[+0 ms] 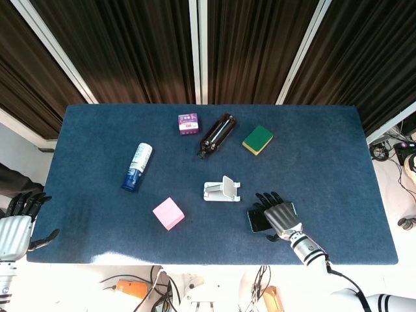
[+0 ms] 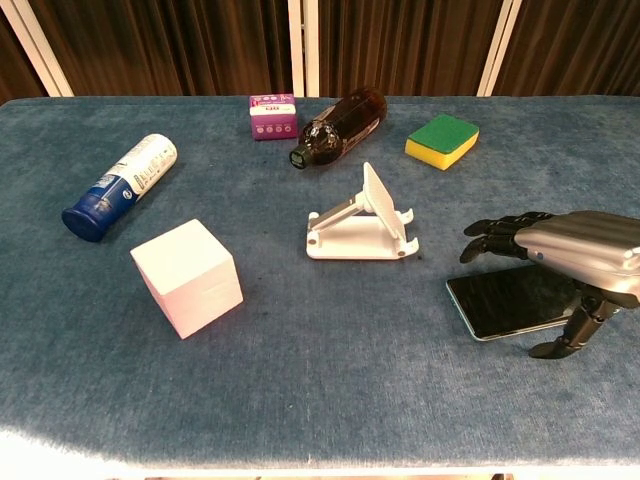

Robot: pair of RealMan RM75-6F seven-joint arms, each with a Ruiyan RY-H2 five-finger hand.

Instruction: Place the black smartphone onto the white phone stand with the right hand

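The black smartphone [image 2: 505, 303] lies flat on the blue table, right of the white phone stand [image 2: 362, 222]. In the head view the phone [image 1: 257, 221] is mostly covered by my right hand [image 1: 278, 214]. That right hand [image 2: 565, 255] hovers over the phone with fingers spread and thumb hanging down near the phone's front edge; it holds nothing. The stand [image 1: 221, 190] is empty, its back plate tilted up. My left hand [image 1: 18, 221] stays open off the table's left front corner.
A white cube [image 2: 187, 276] sits left of the stand. Behind it lie a blue-capped spray can [image 2: 120, 186], a purple box [image 2: 272, 116], a brown bottle [image 2: 340, 126] on its side, and a green-yellow sponge [image 2: 442, 139]. The table's front edge [image 2: 320, 455] runs close below the phone.
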